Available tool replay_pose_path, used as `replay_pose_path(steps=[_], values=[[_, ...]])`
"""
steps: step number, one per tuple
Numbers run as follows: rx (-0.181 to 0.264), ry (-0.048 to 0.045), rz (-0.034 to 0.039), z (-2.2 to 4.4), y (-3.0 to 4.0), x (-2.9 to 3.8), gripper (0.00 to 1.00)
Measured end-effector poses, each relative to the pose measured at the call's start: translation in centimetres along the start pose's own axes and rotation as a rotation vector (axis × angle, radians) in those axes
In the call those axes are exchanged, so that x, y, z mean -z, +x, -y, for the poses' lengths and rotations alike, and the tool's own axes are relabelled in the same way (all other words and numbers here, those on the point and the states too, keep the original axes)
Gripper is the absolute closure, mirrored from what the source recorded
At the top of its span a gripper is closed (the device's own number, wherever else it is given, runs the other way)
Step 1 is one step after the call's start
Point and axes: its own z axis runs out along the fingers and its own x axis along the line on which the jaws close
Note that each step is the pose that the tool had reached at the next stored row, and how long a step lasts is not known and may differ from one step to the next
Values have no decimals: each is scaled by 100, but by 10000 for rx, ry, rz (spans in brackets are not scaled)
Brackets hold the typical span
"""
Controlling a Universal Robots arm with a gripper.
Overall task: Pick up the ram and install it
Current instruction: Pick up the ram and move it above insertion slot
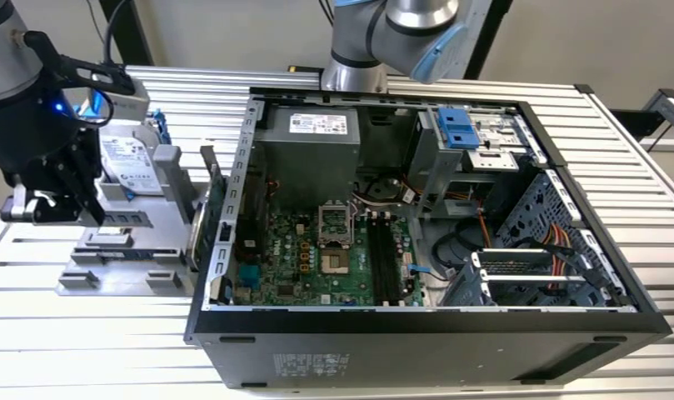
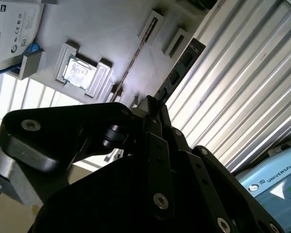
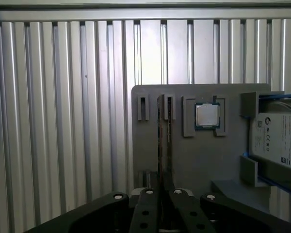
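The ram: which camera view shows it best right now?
The second wrist view: the ram shows its dark side with chips, held in the gripper above the grey holder. The first wrist view has it edge-on, a thin line. The exterior view places it in the gripper.

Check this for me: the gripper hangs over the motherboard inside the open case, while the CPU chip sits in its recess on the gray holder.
Wrong on one count: in the exterior view the gripper hangs outside the open case, over the gray holder, not over the motherboard. The CPU chip does sit in its recess on that holder.
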Motion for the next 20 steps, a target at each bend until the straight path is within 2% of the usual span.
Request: replay_pose_path(steps=[12, 20], values=[[-2, 0, 0, -1, -2, 88, 100], [-1, 0, 0, -2, -4, 174, 100]])
